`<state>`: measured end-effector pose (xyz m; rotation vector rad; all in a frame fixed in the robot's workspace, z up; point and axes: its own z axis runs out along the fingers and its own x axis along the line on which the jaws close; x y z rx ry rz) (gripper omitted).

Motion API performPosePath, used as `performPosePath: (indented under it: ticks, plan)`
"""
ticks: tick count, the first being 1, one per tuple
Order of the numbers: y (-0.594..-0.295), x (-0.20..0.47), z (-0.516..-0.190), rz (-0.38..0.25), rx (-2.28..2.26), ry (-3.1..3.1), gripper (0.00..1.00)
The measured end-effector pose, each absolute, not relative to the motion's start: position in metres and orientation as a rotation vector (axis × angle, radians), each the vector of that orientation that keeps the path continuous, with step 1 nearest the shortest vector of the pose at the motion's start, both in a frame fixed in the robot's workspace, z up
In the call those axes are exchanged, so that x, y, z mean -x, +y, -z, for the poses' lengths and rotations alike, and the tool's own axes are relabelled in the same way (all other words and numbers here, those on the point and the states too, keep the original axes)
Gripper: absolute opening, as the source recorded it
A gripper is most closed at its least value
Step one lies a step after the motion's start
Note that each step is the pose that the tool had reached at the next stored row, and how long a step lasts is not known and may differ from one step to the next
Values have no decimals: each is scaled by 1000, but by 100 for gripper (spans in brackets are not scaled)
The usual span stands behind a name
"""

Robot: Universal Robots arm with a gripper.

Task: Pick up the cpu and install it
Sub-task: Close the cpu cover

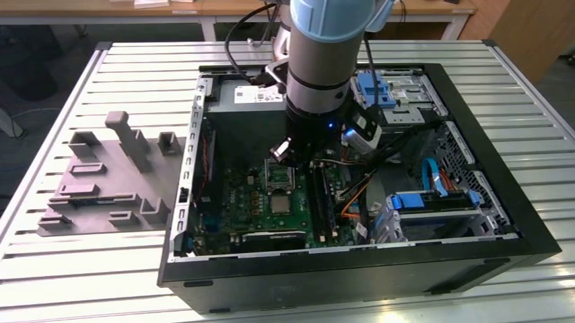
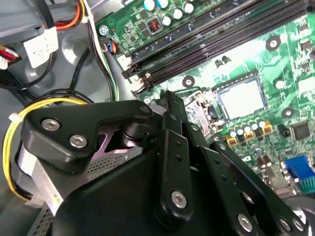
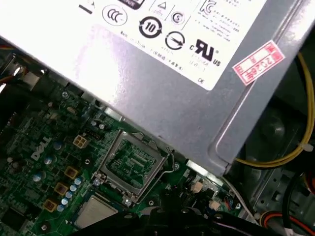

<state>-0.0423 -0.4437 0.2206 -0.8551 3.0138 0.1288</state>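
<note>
The cpu [image 1: 281, 204], a small silver square, lies flat in its black-framed socket on the green motherboard [image 1: 242, 202]; both wrist views show it [image 2: 241, 96] [image 3: 96, 214]. Right beside it the socket's metal hold-down frame [image 3: 130, 162] stands flipped open, with green board showing through its window. My gripper [image 1: 292, 156] hangs just above that open frame, on the side away from the cpu. Its dark fingers come together in one narrow tip [image 2: 170, 98], shut with nothing between them. The arm hides part of the board behind it in the exterior view.
The open computer case [image 1: 503, 222] lies on a slatted white table. A grey power supply box with a white label [image 3: 162, 54] stands close beside the socket. Memory slots [image 2: 221, 39], loose cables [image 1: 359, 188] and blue drive bays [image 1: 431, 202] crowd the exterior view's right. A grey fixture plate [image 1: 108, 182] lies left of the case.
</note>
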Motion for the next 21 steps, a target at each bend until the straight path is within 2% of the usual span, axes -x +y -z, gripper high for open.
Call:
performPosePath:
  ticks: [5, 10, 21]
  plan:
    - [-444, 42, -219, -122, 935, 2973, 11]
    - [-443, 41, -218, -183, 956, 2951, 11]
    - [-437, 41, -216, -185, 1049, 2911, 11]
